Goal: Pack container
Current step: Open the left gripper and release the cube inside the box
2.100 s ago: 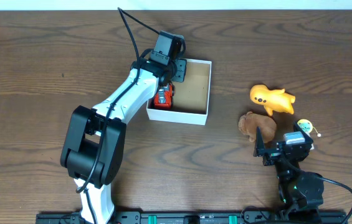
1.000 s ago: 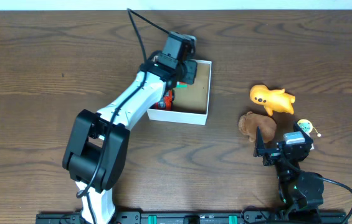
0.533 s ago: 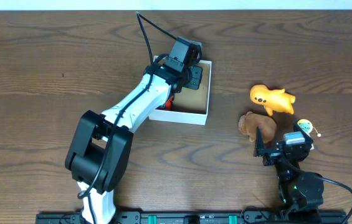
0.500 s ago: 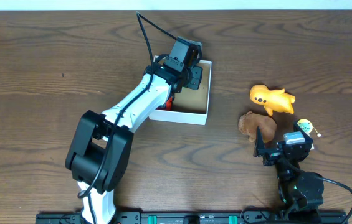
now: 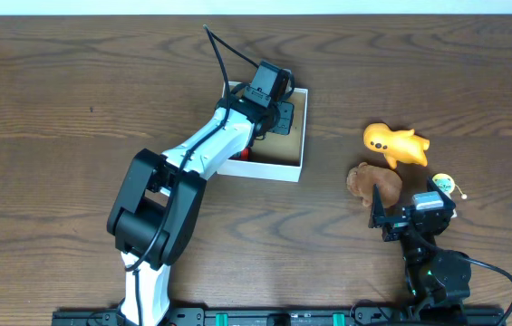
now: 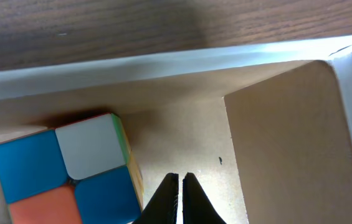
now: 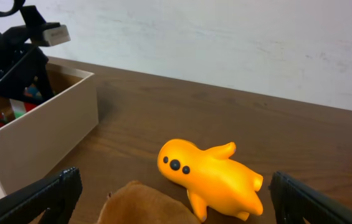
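Observation:
The container (image 5: pixel 302 134) is a white box with a tan inside, at the table's middle back. My left gripper (image 5: pixel 272 110) hangs over its far half. In the left wrist view my left gripper (image 6: pixel 180 185) is shut and empty above the tan floor (image 6: pixel 182 134), beside a cube with blue, white and orange faces (image 6: pixel 70 168). A red toy (image 5: pixel 244 152) lies in the container, mostly hidden by the arm. My right gripper (image 5: pixel 407 203) is open and empty at the front right. An orange toy (image 7: pixel 210 174) and a brown plush (image 7: pixel 141 205) lie ahead of its fingers.
The orange toy (image 5: pixel 395 144) and the brown plush (image 5: pixel 373 184) lie on the table right of the container. A small yellow-green item (image 5: pixel 444 186) lies beside my right gripper. The container's white wall (image 7: pixel 45 130) shows at the left of the right wrist view.
My left gripper has moved right and toward the front, over the container's far half. The right arm and the toys have not moved.

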You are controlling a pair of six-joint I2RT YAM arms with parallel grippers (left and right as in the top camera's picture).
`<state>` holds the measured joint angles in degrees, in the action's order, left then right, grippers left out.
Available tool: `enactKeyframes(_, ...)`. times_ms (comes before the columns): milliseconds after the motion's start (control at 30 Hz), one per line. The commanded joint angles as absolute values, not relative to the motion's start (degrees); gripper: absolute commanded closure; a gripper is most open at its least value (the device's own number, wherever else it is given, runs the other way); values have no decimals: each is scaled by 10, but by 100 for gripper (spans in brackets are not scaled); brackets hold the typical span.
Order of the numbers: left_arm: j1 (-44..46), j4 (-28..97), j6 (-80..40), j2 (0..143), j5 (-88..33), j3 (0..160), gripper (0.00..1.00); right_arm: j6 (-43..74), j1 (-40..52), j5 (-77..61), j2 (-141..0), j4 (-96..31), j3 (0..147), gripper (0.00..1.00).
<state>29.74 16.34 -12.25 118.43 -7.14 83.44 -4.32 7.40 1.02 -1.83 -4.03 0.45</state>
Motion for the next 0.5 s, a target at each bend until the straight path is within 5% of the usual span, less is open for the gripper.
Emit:
enactKeyframes(0,295,162,-130,1196,-44,842,94,-35,71,11,-17,-43,3,1)
enactKeyframes(467,295,176,-129,1196,-1,842,94,-35,71,10,-17,-43,3,1)
